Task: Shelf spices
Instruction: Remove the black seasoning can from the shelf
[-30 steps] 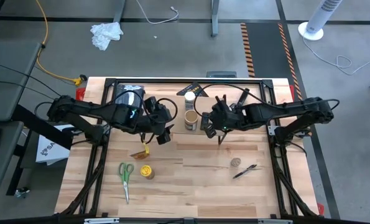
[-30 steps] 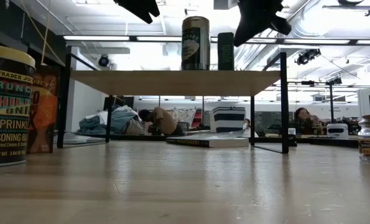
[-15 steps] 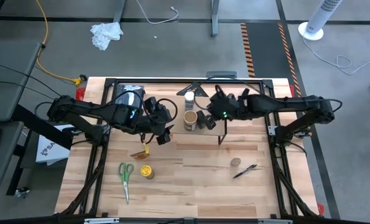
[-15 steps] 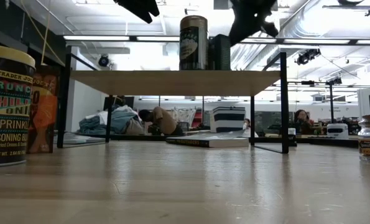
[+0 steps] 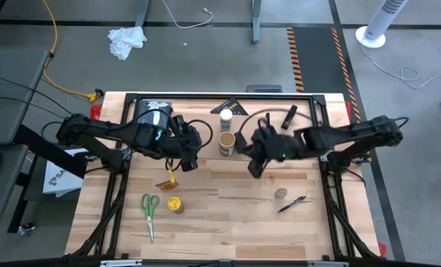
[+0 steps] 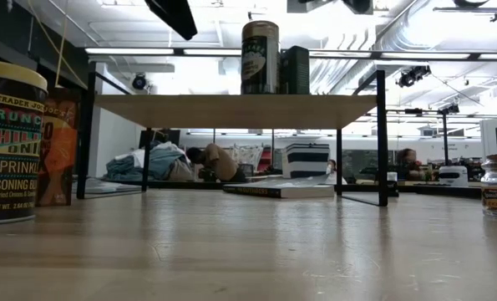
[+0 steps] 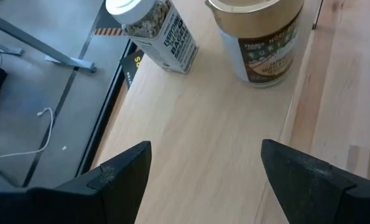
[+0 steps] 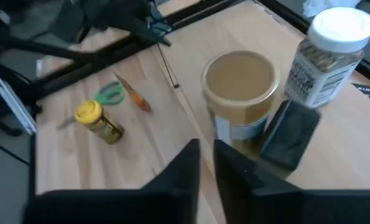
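Lettering "TRADER JOE'S… CRUNCHY CHILI ONION… SPRINKLE… SEASONING" on yellow-lidded jar [image 6: 10, 142], upright before wood-topped black-legged shelf [image 6: 231, 109]. On shelf: wide tan round jar [image 8: 239, 93], white-lidded jar [image 8: 328, 56] of seeds, small black tin [image 8: 288, 134], all upright. Right gripper [image 8: 204, 163] beside tan jar, nearly closed, empty. Left gripper [image 7: 204, 163] wide apart, empty.

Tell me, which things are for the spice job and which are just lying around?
For the job: shelf, white-lidded jar, tan round jar, small black tin, yellow-lidded jar, orange packet, tiny brown jar.

Just lying about: green-handled scissors, black marker.
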Motion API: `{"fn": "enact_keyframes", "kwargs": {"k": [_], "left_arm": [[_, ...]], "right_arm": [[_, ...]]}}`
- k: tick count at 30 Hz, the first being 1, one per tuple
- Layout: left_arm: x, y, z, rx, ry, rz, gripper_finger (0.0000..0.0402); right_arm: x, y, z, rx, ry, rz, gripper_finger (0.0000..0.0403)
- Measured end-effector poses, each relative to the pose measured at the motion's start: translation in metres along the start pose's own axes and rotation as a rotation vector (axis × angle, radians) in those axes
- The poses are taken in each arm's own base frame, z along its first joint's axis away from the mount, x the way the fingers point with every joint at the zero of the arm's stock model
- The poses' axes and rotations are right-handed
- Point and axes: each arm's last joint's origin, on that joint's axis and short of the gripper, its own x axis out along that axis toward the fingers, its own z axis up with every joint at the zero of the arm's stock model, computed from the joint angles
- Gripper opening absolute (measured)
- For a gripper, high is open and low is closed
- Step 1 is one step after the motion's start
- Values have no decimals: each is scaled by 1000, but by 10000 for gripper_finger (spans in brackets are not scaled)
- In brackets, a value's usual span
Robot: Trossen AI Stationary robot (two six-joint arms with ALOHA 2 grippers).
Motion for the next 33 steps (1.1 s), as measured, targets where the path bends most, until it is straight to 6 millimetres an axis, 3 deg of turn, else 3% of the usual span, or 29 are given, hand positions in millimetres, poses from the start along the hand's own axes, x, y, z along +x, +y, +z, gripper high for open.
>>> {"fn": "enact_keyframes", "kwargs": {"k": [10, 15, 19, 24, 33], "left_arm": [[4, 5, 0, 38, 24, -28, 300], [7, 10, 1, 57, 35, -28, 300], [10, 13, 1, 47, 41, -23, 300], [10, 14, 1, 44, 43, -25, 300], [10, 14, 1, 41, 40, -21, 300]], "right_arm": [[5, 9, -12, -4, -12, -109, 256], [21, 6, -15, 1, 3, -190, 331], [40, 3, -18, -3, 36, -236, 359], [54, 0, -21, 13, 58, -279, 366], [57, -15, -23, 31, 94, -385, 367]]}}
